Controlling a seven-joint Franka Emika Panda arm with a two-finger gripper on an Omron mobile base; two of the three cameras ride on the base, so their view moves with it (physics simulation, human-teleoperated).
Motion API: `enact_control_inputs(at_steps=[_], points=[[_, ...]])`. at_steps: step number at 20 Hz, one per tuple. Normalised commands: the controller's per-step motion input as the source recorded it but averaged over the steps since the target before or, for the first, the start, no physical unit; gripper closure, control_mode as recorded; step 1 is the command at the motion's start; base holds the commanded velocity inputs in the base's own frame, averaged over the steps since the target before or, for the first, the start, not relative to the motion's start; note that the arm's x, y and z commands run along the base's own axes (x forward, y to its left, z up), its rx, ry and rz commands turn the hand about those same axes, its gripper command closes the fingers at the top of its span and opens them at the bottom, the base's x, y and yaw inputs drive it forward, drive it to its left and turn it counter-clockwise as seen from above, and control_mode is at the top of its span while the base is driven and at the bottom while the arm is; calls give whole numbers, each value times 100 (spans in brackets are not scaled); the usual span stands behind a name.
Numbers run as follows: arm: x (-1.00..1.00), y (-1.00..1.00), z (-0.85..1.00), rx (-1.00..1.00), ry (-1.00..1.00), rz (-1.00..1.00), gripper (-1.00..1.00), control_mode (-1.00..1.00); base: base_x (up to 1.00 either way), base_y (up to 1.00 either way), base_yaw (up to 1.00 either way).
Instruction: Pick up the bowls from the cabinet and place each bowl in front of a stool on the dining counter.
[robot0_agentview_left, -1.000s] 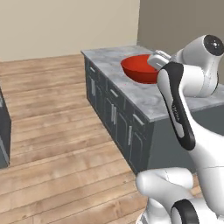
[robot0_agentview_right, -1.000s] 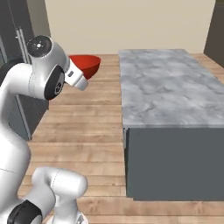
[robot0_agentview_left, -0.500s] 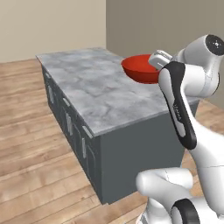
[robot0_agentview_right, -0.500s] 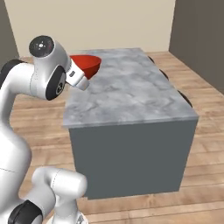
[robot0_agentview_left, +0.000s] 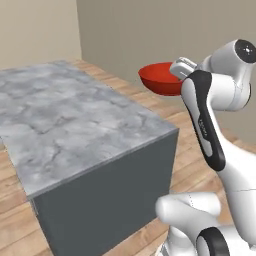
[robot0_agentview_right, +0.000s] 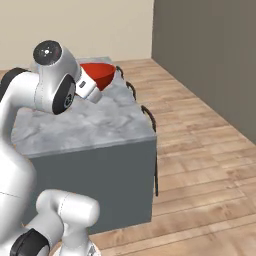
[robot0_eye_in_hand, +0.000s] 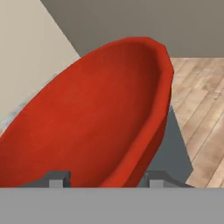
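Red bowl (robot0_agentview_left: 161, 78) up in the air, clamped by its rim in your gripper (robot0_eye_in_hand: 103, 177), the two fingers either side of the wall as the hand view shows it, glossy inside tilted toward the camera. Over the last second the whole scene has swung round: that is your base driving and turning, not the furniture moving, and the bowl has kept its place against the arm the whole way. A second ago you were looking along the drawer cabinets with the marble worktop; now the dining counter (robot0_agentview_left: 75, 125) lies square in front of you, its veined marble top bare on the near end and the dark grey end panel facing the base. From the right base view the bowl (robot0_agentview_right: 99, 74) hangs over the far part of the top, and dark stools (robot0_agentview_right: 150, 116) stand along the counter's right-hand side, though they are thin and half hidden, so I would not swear to how many. What it means for you: the carry is still going on, and the next call is, I judge, turning and driving on toward the side with those stools, the bowl still held up.
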Motion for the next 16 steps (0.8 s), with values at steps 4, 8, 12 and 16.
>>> enact_control_inputs(at_steps=[4, 8, 12, 16], points=[[0, 0, 0, 0, 0, 0, 100, 100, 88, -100, -30], [0, 0, 0, 0, 0, 0, 100, 100, 81, -97, -30], [0, 0, 0, 0, 0, 0, 100, 100, 80, -87, -26], [0, 0, 0, 0, 0, 0, 100, 100, 78, -80, -21]])
